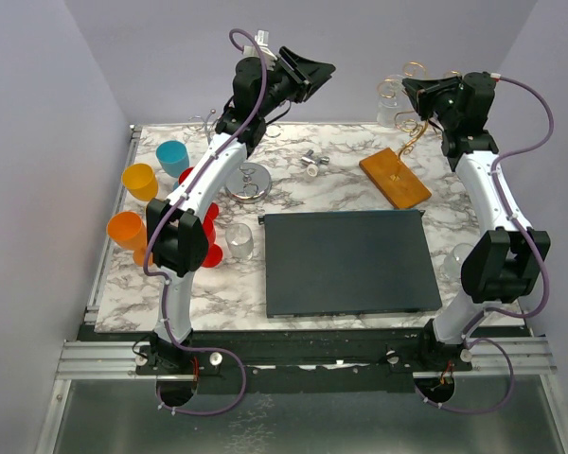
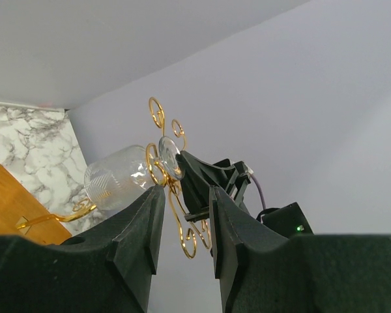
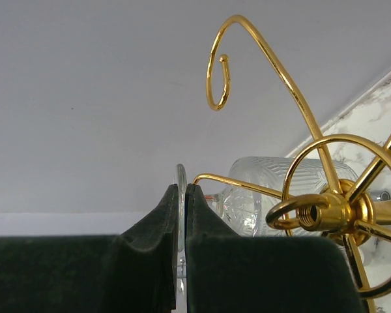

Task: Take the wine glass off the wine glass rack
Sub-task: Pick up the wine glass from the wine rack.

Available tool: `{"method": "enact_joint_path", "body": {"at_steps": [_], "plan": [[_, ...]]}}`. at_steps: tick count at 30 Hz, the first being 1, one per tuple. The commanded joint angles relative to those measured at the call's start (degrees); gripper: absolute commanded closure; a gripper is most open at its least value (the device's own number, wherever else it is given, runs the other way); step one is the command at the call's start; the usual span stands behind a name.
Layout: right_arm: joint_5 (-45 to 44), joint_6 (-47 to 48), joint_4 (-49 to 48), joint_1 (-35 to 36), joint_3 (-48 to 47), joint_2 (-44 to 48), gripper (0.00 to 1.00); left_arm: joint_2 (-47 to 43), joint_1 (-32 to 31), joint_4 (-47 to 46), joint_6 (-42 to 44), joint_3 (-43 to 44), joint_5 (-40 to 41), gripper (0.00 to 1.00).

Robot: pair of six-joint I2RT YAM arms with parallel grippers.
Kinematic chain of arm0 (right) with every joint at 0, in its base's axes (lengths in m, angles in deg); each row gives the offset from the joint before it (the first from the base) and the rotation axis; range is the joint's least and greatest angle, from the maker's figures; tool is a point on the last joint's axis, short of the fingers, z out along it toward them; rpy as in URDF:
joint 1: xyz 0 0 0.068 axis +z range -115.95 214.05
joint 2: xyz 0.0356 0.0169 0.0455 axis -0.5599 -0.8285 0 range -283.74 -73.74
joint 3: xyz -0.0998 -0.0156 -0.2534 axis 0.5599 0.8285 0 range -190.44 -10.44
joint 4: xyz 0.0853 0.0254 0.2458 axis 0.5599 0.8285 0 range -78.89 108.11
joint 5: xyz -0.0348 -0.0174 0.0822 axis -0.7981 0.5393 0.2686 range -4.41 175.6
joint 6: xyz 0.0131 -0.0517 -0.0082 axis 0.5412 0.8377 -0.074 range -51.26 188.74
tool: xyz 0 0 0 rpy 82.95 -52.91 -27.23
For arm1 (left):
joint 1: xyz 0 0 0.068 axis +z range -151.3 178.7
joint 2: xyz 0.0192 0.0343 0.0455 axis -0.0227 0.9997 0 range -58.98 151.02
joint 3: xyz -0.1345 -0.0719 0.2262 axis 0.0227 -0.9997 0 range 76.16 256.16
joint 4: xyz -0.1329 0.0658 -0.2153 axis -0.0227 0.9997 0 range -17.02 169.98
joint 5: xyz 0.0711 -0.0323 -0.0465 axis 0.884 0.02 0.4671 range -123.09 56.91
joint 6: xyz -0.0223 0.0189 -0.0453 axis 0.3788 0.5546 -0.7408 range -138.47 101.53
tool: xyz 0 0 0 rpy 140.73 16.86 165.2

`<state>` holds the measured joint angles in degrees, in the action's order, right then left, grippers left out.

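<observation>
Wine glass (image 3: 257,192) first: its thin foot is pinched edge-on between the fingers (image 3: 153,225) of our right gripper (image 3: 182,190), whose jaws stand almost together with only that sliver of glass between them. At 3 o'clock of the grip in the right wrist view, the bowl hangs among the curly gold hooks of the wine glass rack (image 3: 326,212), so we judge the glass gripped but not yet freed. From above, glass and gripper sit high over the 1 o'clock corner of the marble table (image 1: 350,194), with the rack's wooden base (image 1: 395,178) lying at 6 o'clock of them. As we read it, the next move calls for sliding the foot and stem out through the open end of the hook before drawing away, gently enough that the light rack is neither dragged nor tipped. Our left gripper (image 2: 186,195) hovers in the air at 9 o'clock of the rack, jaws partly apart and holding nothing.
</observation>
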<state>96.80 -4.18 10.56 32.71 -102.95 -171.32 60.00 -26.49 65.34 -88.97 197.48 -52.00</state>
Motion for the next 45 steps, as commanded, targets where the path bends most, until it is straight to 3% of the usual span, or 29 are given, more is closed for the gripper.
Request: {"method": "enact_joint_path", "body": {"at_steps": [1, 12, 45], "plan": [[-1.15, 0.50, -5.91, -0.33, -1.00, 4.44, 0.99, -2.48, 0.21, -1.18, 0.52, -0.38, -2.56, 0.60], [-0.65, 2.36, -1.39, -0.41, -8.10, 0.04, 0.99, -3.09, 0.14, -1.18, 0.45, -0.99, -3.45, 0.60], [-2.07, 1.56, -3.15, -0.42, -2.74, 0.76, 1.00, 0.20, -1.42, -0.89, 0.09, 1.37, -4.63, 0.60]]}}
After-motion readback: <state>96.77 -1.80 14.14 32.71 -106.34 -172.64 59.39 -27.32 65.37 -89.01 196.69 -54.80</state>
